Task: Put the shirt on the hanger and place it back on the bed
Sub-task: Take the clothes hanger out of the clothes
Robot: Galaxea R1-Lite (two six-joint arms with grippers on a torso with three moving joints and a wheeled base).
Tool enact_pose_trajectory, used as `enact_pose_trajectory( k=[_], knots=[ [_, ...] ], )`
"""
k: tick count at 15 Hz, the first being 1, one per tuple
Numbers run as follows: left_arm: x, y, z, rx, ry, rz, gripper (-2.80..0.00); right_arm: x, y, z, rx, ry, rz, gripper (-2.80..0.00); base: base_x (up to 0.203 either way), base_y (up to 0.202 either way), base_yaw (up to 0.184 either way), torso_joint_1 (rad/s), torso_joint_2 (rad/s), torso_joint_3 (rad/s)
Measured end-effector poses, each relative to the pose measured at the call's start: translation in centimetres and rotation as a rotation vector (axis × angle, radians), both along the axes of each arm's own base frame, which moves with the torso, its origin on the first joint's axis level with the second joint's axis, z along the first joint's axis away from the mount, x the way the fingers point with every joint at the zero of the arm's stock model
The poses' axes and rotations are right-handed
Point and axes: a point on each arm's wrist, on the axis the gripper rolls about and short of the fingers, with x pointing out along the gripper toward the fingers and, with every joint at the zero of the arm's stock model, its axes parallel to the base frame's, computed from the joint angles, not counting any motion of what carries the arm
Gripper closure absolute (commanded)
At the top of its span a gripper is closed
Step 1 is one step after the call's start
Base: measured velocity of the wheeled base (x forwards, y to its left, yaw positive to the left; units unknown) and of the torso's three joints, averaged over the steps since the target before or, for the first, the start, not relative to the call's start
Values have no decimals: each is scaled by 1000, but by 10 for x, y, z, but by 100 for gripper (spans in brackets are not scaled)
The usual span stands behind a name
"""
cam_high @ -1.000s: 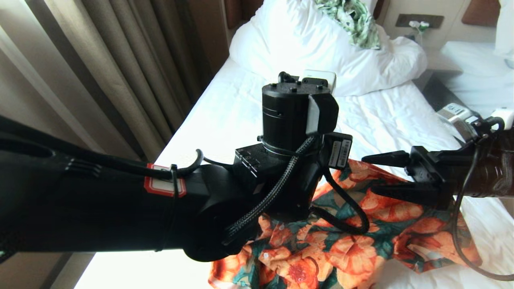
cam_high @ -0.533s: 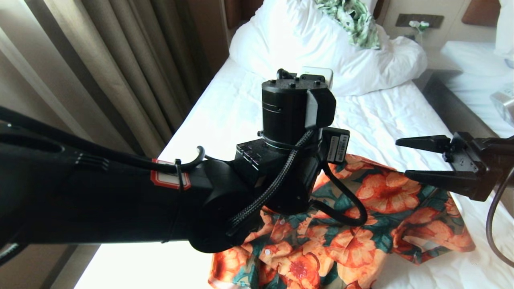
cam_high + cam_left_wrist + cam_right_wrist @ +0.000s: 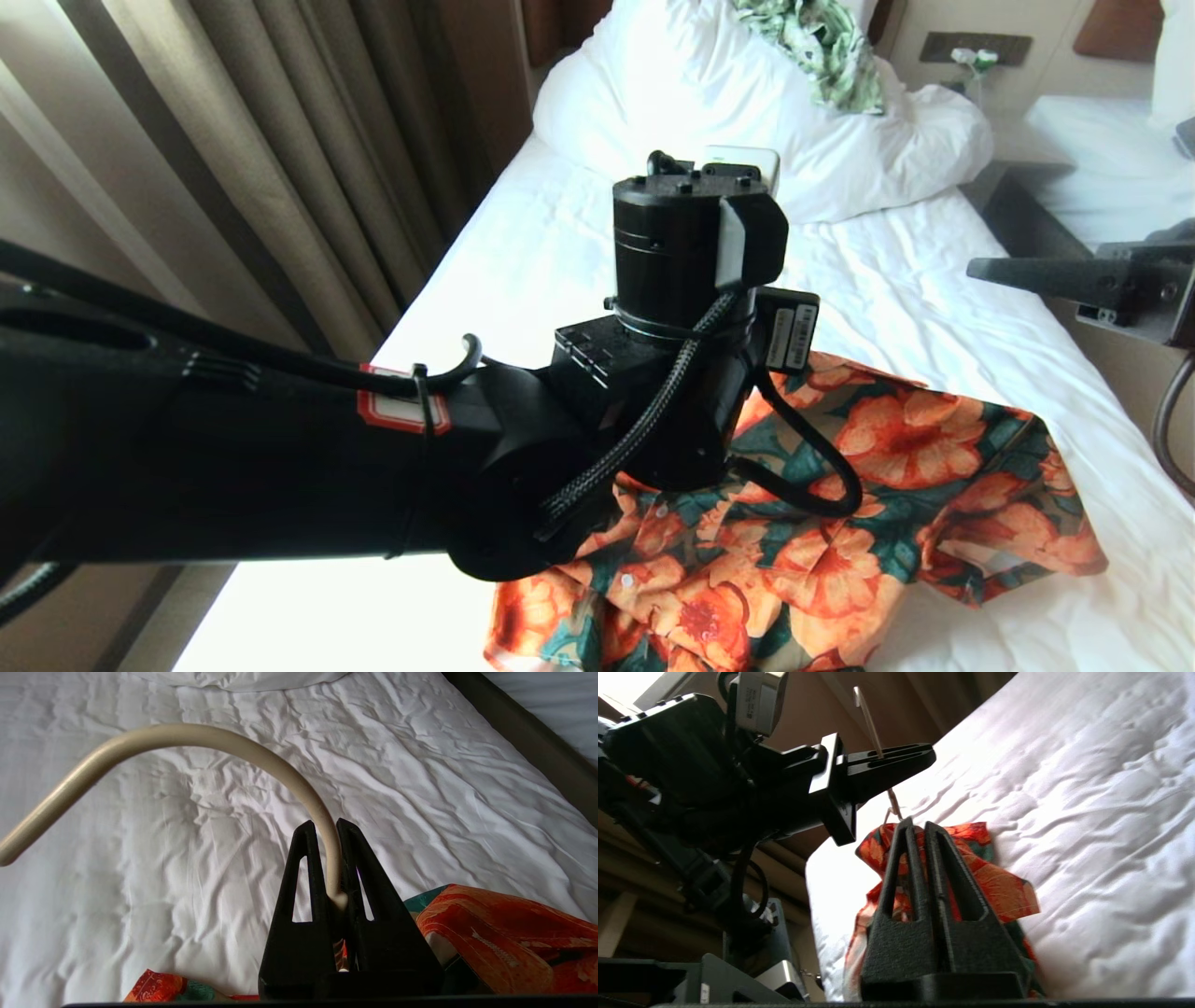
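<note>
The shirt [image 3: 840,523], orange flowers on dark green, hangs from under my left wrist, and its lower part spreads on the bed [image 3: 915,289]. In the left wrist view my left gripper [image 3: 326,828] is shut on the cream hook of the hanger [image 3: 187,737]. The right wrist view shows that same left gripper [image 3: 896,763] level, with the thin hanger [image 3: 869,716] wire passing through it and the shirt [image 3: 1004,886] bunched below. My right gripper [image 3: 1027,271] is off to the right of the shirt, above the bed's edge. It [image 3: 920,826] is shut and holds nothing.
A green-and-white leaf-print cloth [image 3: 822,47] lies on the heaped white duvet [image 3: 691,103] at the head of the bed. Beige curtains [image 3: 280,140] run along the left side. A dark gap [image 3: 1027,215] separates this bed from a second white bed [image 3: 1102,159].
My right gripper has drawn away from the shirt to the right and upward, and its fingers have gone from open to shut. The left arm has barely moved.
</note>
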Motion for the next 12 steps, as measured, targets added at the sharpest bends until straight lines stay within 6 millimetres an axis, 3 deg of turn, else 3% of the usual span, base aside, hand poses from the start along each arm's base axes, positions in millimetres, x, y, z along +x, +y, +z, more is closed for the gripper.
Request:
enact_pose_trajectory(
  k=[5,10,12],
  knots=[
    [1,0,4,-8,-5,4,0,15,-1,9,9,91,-88,0,0,0,0,0,0,0],
    [1,2,5,-11,-7,9,0,18,-3,-7,-71,-7,-89,0,0,0,0,0,0,0],
    [2,2,6,-11,-7,11,0,17,-3,-8,-81,-19,-88,0,0,0,0,72,-280,-189]
  ],
)
